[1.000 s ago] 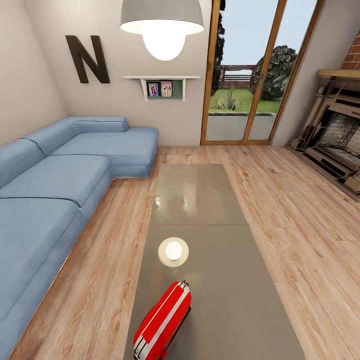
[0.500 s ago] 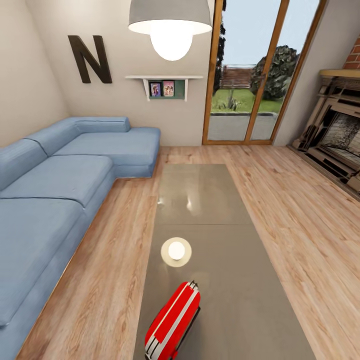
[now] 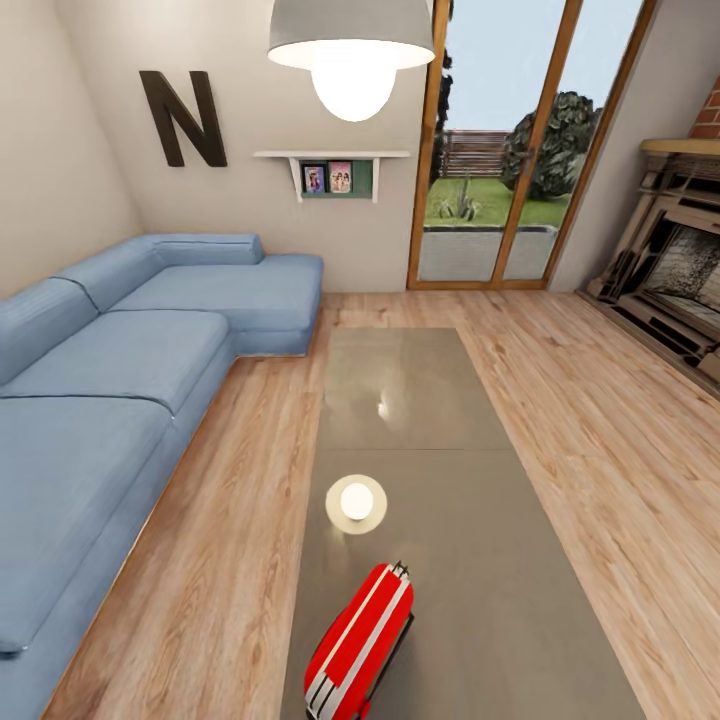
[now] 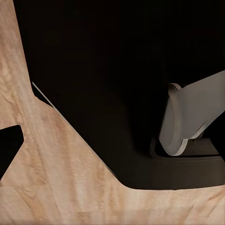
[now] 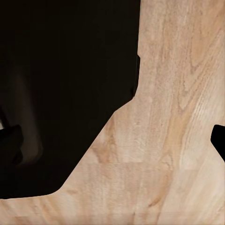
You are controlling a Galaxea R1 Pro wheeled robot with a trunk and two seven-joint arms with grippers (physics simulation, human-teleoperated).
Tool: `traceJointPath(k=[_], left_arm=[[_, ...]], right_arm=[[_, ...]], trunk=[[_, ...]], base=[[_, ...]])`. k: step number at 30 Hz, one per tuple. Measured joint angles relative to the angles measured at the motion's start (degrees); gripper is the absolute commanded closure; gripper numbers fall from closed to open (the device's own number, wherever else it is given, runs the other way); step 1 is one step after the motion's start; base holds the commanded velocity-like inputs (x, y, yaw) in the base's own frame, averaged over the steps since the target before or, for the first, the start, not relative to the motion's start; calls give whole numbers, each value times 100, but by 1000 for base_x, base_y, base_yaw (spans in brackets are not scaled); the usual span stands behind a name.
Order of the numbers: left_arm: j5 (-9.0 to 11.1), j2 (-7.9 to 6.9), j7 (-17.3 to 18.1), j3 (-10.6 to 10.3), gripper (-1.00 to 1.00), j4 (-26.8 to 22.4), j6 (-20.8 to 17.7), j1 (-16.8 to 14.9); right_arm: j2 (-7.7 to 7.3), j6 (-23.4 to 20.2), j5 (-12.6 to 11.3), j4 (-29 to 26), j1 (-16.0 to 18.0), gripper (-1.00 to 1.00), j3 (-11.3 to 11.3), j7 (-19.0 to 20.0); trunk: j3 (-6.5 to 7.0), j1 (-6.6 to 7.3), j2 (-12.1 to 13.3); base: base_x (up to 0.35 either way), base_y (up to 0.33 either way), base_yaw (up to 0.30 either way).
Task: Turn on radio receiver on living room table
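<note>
One radio receiver — table's near end

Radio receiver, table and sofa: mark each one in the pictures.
radio receiver (image 3: 358, 640), head view, on its red top face.
table (image 3: 480, 560), head view, on a bare grey panel.
sofa (image 3: 110, 365), head view, on a blue seat cushion.

Blue sofa, plank floor, lit pendant lamp

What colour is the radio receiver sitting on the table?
Bright red with a white-grey band along its side, the radio receiver shows best in the head view.
</note>
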State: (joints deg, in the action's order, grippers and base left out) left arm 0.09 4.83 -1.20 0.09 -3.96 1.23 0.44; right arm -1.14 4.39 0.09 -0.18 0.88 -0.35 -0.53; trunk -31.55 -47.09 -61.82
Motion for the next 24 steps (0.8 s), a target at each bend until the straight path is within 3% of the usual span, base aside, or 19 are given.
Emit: traceJointPath(k=[9,24], left_arm=[[-3,0,-1,0,-100,0,0,0],[0,0,-3,0,-100,0,0,0]], right_arm=[[2,0,0,0,0,-100,0,0],[0,-8,-13,0,0,-100,0,42]], trunk=[[0,0,0],[0,0,0]], base=[[0,130,0],[0,10,0]])
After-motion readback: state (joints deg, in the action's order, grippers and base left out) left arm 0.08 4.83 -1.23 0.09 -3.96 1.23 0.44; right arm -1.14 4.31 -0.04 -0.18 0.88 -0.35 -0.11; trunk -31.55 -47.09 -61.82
